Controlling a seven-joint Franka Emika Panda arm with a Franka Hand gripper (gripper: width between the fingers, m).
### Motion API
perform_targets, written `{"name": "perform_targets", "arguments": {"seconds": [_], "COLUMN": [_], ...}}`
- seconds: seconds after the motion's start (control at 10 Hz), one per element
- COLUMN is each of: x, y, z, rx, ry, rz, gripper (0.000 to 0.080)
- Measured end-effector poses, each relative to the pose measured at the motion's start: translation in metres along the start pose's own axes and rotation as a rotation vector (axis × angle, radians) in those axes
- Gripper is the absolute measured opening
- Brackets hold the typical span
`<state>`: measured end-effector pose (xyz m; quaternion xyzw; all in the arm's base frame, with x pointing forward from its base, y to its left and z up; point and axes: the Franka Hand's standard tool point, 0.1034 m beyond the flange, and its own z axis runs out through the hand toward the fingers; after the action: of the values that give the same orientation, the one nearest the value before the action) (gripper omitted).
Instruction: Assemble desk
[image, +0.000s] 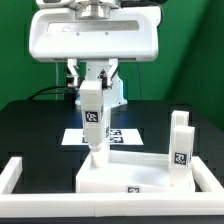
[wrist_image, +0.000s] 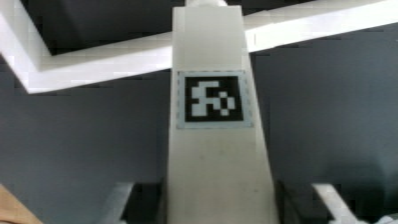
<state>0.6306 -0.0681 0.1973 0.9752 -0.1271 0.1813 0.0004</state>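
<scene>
My claw pinches a white leg near its top end and holds it upright over a front corner of the tray top. I can't tell if the tip touches yet. Two other legs stand at the exterior view's right, and a third behind the held one. The held leg looks hard, light and smooth, so it could slip; squeezing its flat sides is best. Only the wrist view shows its tag up close; only the exterior view shows the tray's full shape
</scene>
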Motion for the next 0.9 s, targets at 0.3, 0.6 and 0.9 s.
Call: {"name": "perform_targets", "arguments": {"seconds": [0.3,0.6,0.9], "x": [-0.001,-0.018,-0.035], "y": [0.000,-0.015,-0.015], "z": [0.002,0.000,0.010], "rx": [-0.002,-0.011,-0.025], "ry": [-0.003,0.109,0.149], "rz": [-0.003,0.056,0.090], "gripper": [0.0289,0.0289,0.0289]}}
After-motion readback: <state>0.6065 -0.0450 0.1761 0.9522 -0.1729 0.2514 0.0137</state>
